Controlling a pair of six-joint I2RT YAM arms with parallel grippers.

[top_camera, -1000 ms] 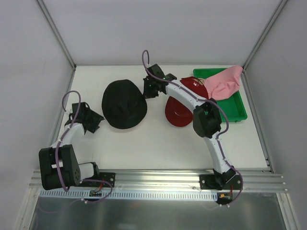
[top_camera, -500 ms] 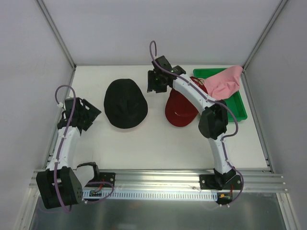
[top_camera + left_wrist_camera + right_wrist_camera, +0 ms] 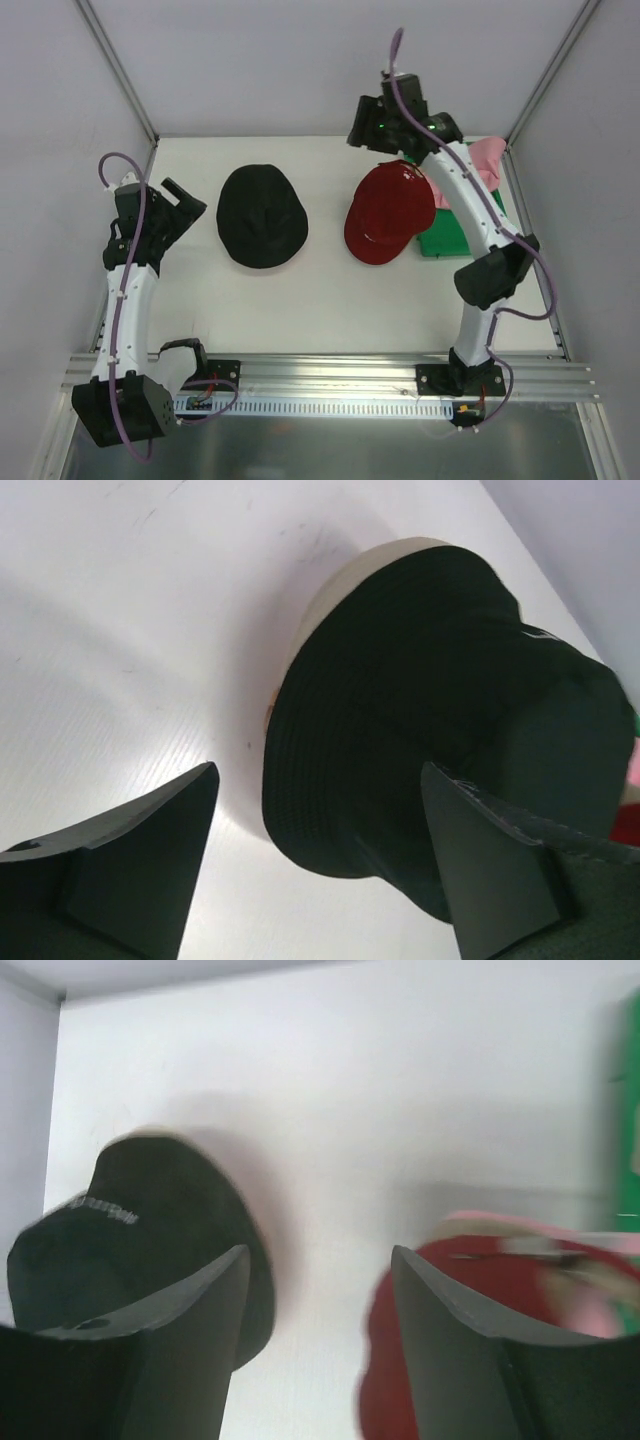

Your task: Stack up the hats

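The black hat (image 3: pixel 262 215) lies left of centre on the table. In the left wrist view (image 3: pixel 430 710) a cream edge (image 3: pixel 335 585) shows under its far side. The red cap (image 3: pixel 388 210) lies right of centre, its far edge against the pink hat (image 3: pixel 487 160). My left gripper (image 3: pixel 190 200) is open and empty, left of the black hat and apart from it (image 3: pixel 315 770). My right gripper (image 3: pixel 360 128) is open and empty, raised at the back behind the red cap (image 3: pixel 470 1290). The tan cap is out of view.
A green tray (image 3: pixel 460 238) stands at the right, under the pink hat and the right arm. White enclosure walls with metal posts stand at the left, back and right. The arm bases sit on the rail at the near edge.
My right gripper has risen from between the black hat and the red cap and moved back and right. My left gripper has lifted and moved back along the left side. The black hat has kept nearly the same outline.
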